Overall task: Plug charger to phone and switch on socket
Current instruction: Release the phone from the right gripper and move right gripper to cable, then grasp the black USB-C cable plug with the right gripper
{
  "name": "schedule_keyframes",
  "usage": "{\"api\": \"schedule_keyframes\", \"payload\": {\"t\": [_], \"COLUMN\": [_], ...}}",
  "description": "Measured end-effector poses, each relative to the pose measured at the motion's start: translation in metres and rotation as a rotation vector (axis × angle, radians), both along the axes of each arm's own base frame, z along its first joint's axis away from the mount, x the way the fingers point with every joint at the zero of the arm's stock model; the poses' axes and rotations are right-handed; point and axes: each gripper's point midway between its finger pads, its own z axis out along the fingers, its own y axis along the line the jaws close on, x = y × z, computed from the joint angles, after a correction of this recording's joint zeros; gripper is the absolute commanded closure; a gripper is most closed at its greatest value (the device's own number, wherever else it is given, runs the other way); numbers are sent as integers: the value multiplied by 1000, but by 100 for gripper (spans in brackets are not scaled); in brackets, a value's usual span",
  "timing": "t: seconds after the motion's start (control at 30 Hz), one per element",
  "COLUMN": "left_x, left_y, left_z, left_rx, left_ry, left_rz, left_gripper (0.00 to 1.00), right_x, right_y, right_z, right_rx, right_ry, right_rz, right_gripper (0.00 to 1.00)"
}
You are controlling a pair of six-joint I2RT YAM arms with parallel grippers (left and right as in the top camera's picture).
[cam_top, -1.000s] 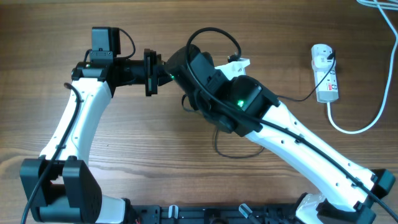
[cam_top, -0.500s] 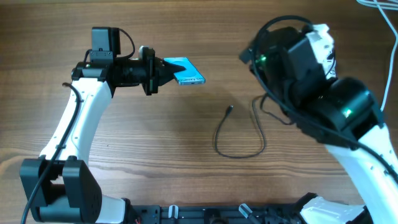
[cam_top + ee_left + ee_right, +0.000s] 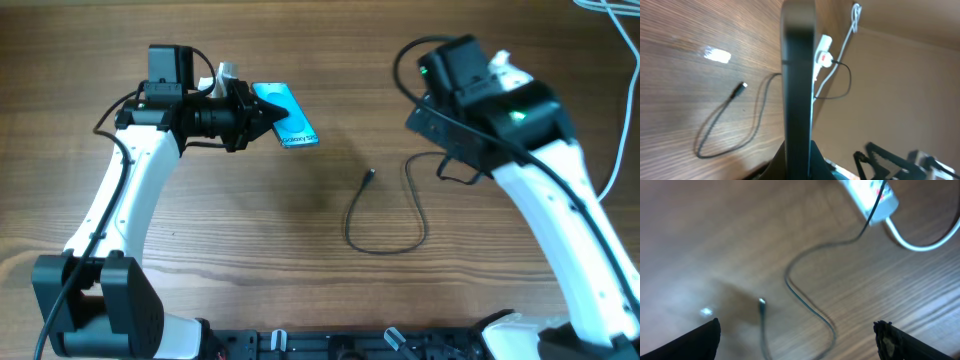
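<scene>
- Brown wood-grain counter (image 3: pixel 250 250) beneath both arms.
- Left hand (image 3: pixel 262 115) clamped on one long side of the phone (image 3: pixel 290 117), cyan screen up, left of centre.
- Charger (image 3: pixel 385 225) lying in a loose loop mid-counter, its connector tip (image 3: pixel 370 176) free and well apart from the phone.
- Right hand (image 3: pixel 797 340) spread wide and empty above the cable.
- Socket (image 3: pixel 871 194) at the far right, thick white cord (image 3: pixel 920 237) curving off, largely hidden under the right arm in the overhead view.
</scene>
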Motion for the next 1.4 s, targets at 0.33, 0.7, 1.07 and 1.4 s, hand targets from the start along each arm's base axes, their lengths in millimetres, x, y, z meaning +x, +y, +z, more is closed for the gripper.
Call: {"api": "schedule_keyframes", "payload": {"t": [0.33, 0.7, 1.07, 1.4], "left_x": [6, 14, 6, 6], "left_y": [1, 41, 69, 70], "left_z": [3, 7, -30, -31], "left_rx": [46, 28, 227, 235], "left_ry": [-157, -195, -61, -62], "left_rz": [-71, -21, 66, 67], "left_gripper": [96, 96, 96, 96], "right_x": [-1, 0, -12, -17], "right_y": [19, 66, 75, 105], "right_z": [-50, -117, -215, -224], "right_rx": [17, 195, 226, 210], "right_ry": [152, 252, 452, 412], "right_rz": [111, 311, 235, 186], "right_gripper": [0, 4, 15, 26]}}
